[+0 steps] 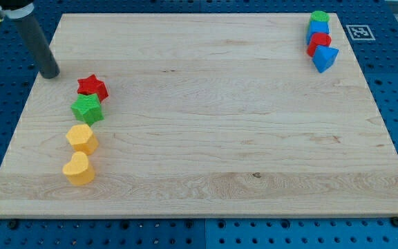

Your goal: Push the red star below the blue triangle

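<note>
The red star (92,87) lies on the wooden board (206,124) near its left edge. The blue triangle (325,59) lies at the board's top right, the lowest of a short column of blocks. My tip (49,73) rests on the board to the upper left of the red star, a short gap away and not touching it. The rod rises from the tip toward the view's top left corner.
A green star (88,108) touches the red star from below. Two yellow blocks (81,138) (79,169) lie below that. Above the blue triangle sit a red block (318,43), a blue block (318,30) and a green block (319,17).
</note>
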`<state>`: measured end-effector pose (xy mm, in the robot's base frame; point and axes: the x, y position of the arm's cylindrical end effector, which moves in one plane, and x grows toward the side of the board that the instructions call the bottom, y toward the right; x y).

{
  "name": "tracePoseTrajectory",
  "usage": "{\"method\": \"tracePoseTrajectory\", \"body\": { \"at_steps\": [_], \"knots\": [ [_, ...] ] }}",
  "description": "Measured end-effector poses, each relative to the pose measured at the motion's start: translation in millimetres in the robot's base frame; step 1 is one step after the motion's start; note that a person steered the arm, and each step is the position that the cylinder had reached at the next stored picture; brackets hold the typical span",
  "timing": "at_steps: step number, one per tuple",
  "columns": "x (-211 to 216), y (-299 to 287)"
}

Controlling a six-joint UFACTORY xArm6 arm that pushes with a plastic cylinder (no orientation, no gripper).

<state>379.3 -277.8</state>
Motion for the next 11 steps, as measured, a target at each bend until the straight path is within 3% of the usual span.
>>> {"method": "tracePoseTrajectory", "body": {
  "at_steps": [2, 5, 11],
  "knots": [
    [36.1, 3.8],
    [35.8, 84.0],
    [72.8, 432.2]
  ]
}}
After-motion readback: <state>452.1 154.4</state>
